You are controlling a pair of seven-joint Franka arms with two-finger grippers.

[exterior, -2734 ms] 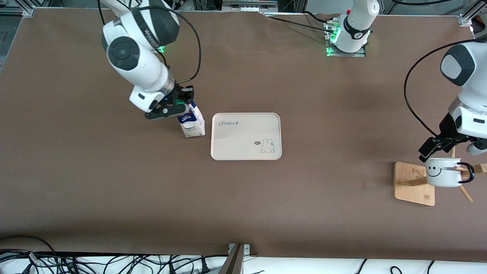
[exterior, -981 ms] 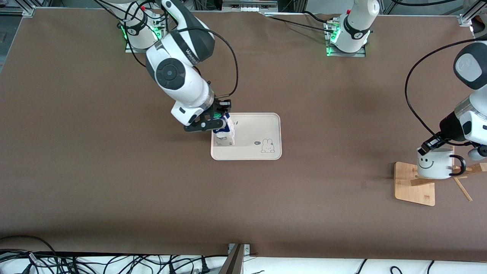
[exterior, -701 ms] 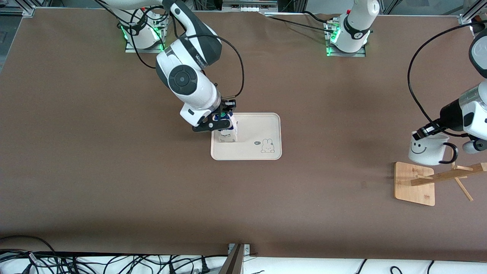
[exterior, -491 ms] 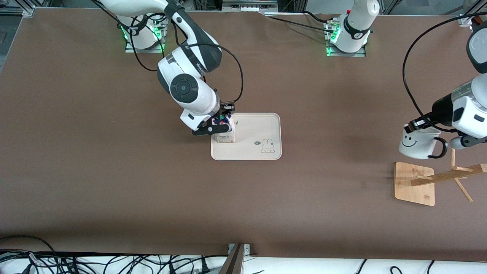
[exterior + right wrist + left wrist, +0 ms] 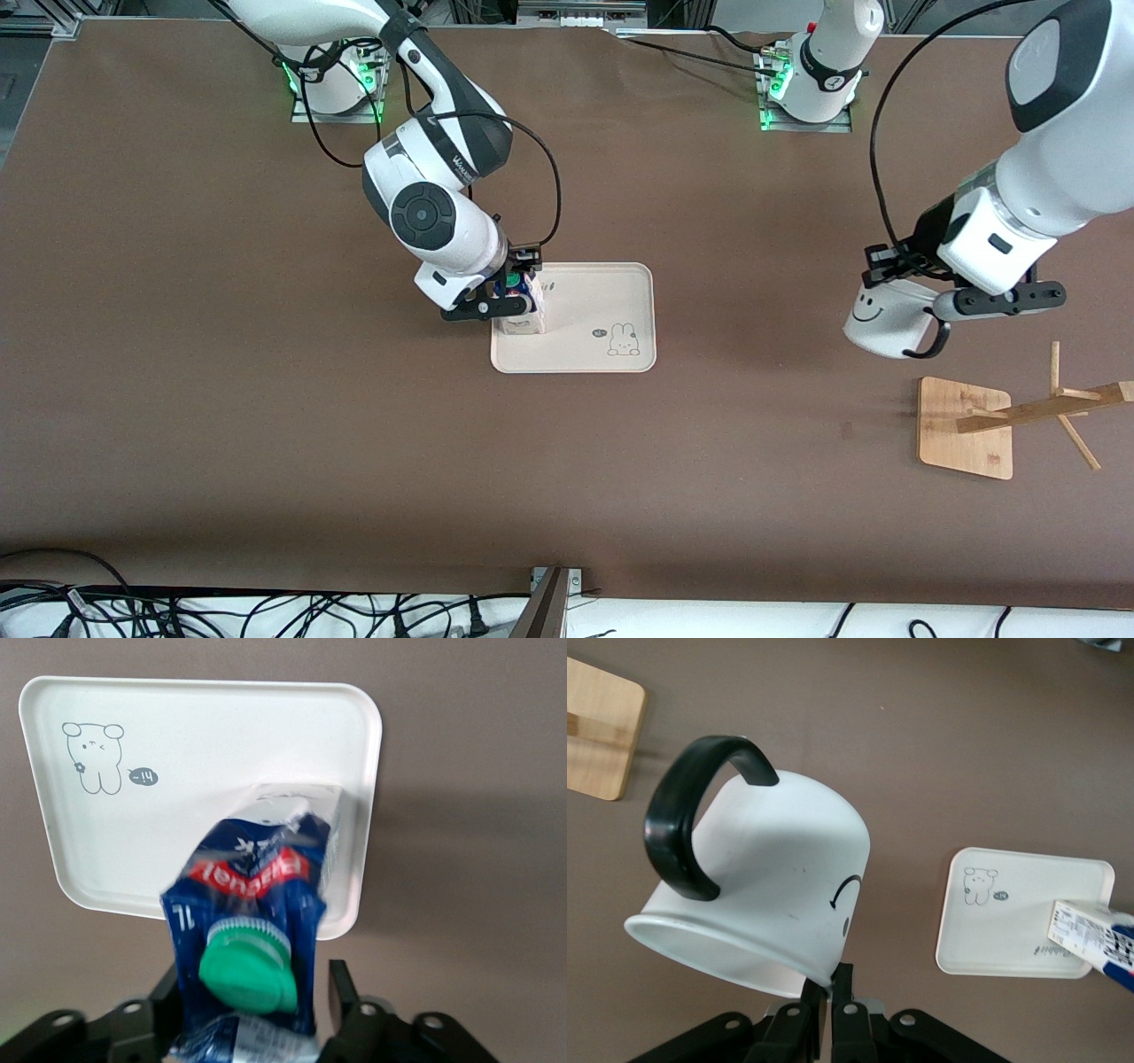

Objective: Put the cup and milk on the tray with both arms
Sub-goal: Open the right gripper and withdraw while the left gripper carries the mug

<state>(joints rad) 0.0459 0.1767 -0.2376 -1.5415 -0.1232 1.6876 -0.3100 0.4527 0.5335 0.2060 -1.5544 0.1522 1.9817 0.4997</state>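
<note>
The milk (image 5: 521, 312) stands on the tray (image 5: 602, 301), at the tray's end toward the right arm. My right gripper (image 5: 509, 297) is around the carton's top with its fingers slightly apart; the right wrist view shows a small gap between one finger (image 5: 344, 992) and the milk (image 5: 257, 895), with the tray (image 5: 177, 815) below. My left gripper (image 5: 895, 279) is shut on the rim of the cup (image 5: 886, 321) and holds it tilted over bare table between the rack and the tray. The left wrist view shows the left gripper (image 5: 830, 992), the cup (image 5: 771, 868), the tray (image 5: 1010, 930) and the milk (image 5: 1099, 939).
A bamboo rack (image 5: 966, 425) with wooden pegs stands near the left arm's end of the table, nearer the front camera than the held cup; its base also shows in the left wrist view (image 5: 594, 726). Cables lie along the table's front edge.
The left arm lifted the cup off the rack peg and carried it toward the tray. The right arm set the milk down on the tray and its fingers loosened.
</note>
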